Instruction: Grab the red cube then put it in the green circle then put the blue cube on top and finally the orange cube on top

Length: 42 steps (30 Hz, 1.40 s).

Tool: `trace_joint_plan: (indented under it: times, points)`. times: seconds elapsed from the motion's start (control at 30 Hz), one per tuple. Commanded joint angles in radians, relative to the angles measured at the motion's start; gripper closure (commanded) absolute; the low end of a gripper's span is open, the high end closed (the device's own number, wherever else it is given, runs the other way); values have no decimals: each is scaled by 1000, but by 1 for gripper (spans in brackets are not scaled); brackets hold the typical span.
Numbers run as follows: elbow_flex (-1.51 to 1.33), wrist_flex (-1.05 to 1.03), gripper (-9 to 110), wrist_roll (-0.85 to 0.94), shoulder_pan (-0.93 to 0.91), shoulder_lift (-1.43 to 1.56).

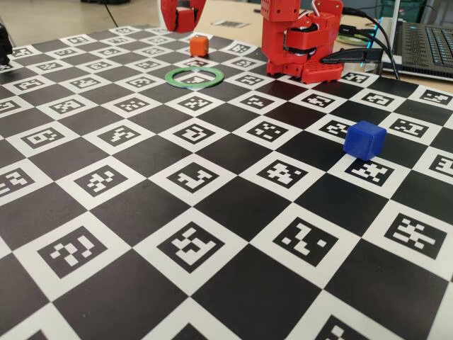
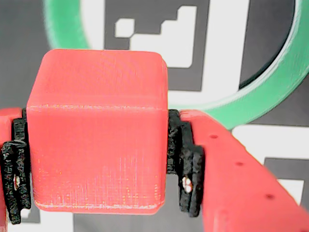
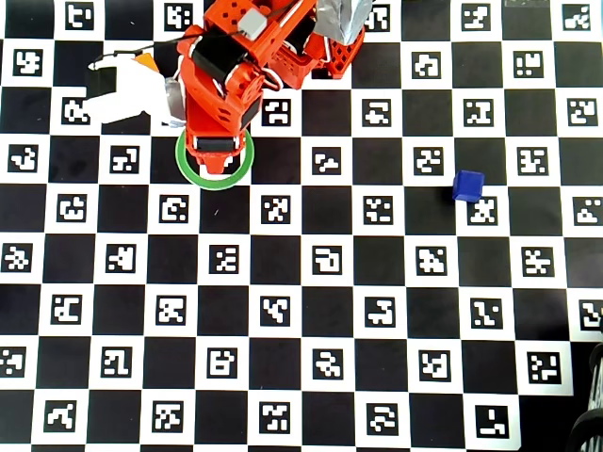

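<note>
My gripper (image 2: pixel 99 166) is shut on the red cube (image 2: pixel 96 130), with the black pads (image 2: pixel 186 164) pressed on its two sides. In the fixed view the gripper (image 1: pixel 182 15) holds the cube (image 1: pixel 185 20) high above the board, behind the green circle (image 1: pixel 170 76). In the wrist view the green circle (image 2: pixel 270 87) lies below and beyond the cube. In the overhead view the arm covers the cube and hangs over the green circle (image 3: pixel 215 185). The orange cube (image 1: pixel 199 45) sits on the board just behind the ring; it is partly hidden in the overhead view (image 3: pixel 146 61). The blue cube (image 1: pixel 364 139) (image 3: pixel 467 185) sits far to the right.
The red arm base (image 1: pixel 301 42) stands at the board's back edge, right of the ring. Cables (image 1: pixel 368 35) and a laptop (image 1: pixel 428 42) lie behind it at the right. The board is a black-and-white marker checkerboard (image 1: pixel 212 212).
</note>
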State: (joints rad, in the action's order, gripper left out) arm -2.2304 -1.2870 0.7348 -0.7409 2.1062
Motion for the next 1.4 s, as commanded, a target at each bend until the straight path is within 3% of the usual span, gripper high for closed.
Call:
trace_joint_plan:
  times: [0.0, 0.87, 1.37]
  points:
    - [-25, 71, 94, 14, -21, 54]
    - [-307, 341, 93, 74, -77, 6]
    - [-318, 376, 93, 83, -78, -41]
